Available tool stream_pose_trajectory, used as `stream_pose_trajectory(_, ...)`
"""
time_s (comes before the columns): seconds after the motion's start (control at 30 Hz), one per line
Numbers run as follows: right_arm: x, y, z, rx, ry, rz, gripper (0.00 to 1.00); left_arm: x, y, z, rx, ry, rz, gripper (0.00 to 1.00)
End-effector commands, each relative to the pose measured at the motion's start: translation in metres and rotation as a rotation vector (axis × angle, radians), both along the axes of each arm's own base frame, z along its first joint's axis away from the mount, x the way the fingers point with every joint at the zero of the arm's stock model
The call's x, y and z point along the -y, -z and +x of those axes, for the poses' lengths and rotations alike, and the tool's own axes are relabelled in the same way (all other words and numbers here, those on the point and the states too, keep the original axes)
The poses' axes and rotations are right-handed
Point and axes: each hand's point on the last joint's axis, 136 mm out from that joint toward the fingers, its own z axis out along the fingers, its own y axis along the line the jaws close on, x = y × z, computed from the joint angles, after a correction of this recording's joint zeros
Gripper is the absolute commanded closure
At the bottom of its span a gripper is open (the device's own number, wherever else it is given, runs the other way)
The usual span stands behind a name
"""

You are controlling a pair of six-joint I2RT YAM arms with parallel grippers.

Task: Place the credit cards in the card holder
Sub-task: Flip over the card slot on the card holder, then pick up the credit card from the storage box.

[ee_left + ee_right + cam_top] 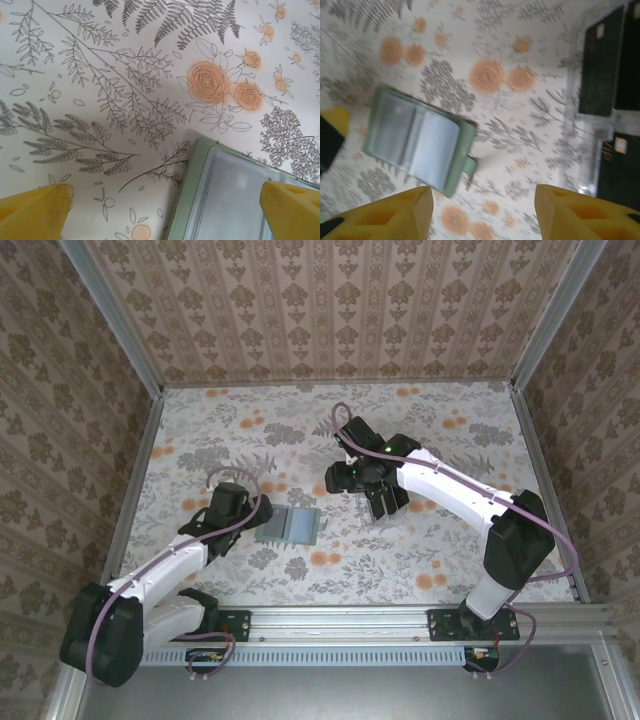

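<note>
As its jaws gape, the left hand [162,210] overhangs the card holder [225,200].

Two white-and-black arms [450,485] trail purple cables [335,418] and end in blocky yellow fingers [35,210].

Three downward views, common card holder [290,525]

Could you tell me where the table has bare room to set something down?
Bare: the far strip along the back wall, and the near strip between card holder and rail. Crowded: the middle, around card holder and clear rack.
</note>
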Motion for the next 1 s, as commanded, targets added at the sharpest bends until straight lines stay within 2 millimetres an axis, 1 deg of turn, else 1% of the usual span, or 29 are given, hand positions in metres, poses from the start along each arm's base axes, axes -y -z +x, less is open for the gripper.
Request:
stream_pose_trajectory(0.0, 0.024, -0.013, -0.019, -0.012, -0.056, -0.111, 0.42, 0.013, -0.012, 0.011, 0.053, 0.064, -0.036, 0.0)
stream_pose_trajectory(0.17, 0.033, -0.017, -0.025, -0.013, -0.081, -0.144, 0.42, 0.015, -0.004, 0.012, 0.05, 0.069, -0.05, 0.0)
stream_pose_trajectory(0.27, 0.035, -0.019, -0.027, -0.017, -0.096, -0.156, 0.42, 0.021, 0.003, 0.012, 0.037, 0.082, -0.081, 0.0)
stream_pose_trajectory(0.4, 0.035, -0.022, -0.025, -0.021, -0.125, -0.163, 0.42, 0.025, 0.013, 0.008, 0.004, 0.079, -0.106, 0.0)
stream_pose_trajectory(0.53, 0.03, -0.022, -0.021, -0.021, -0.142, -0.157, 0.42, 0.027, 0.014, 0.004, -0.002, 0.069, -0.125, 0.0)
stream_pose_trajectory(0.67, 0.027, -0.013, -0.019, -0.029, -0.143, -0.149, 0.42, 0.026, 0.019, 0.001, -0.016, 0.036, -0.141, 0.0)
stream_pose_trajectory(0.7, 0.028, -0.009, -0.019, -0.032, -0.142, -0.152, 0.42, 0.032, 0.021, -0.004, -0.023, 0.051, -0.142, 0.0)
stream_pose_trajectory(0.83, 0.036, 0.011, -0.019, -0.051, -0.135, -0.212, 0.43, 0.034, 0.025, -0.015, -0.027, 0.038, -0.161, 0.0)
stream_pose_trajectory(0.97, 0.048, 0.023, -0.01, -0.034, -0.112, -0.304, 0.44, 0.037, 0.025, -0.024, -0.029, 0.041, -0.171, 0.0)
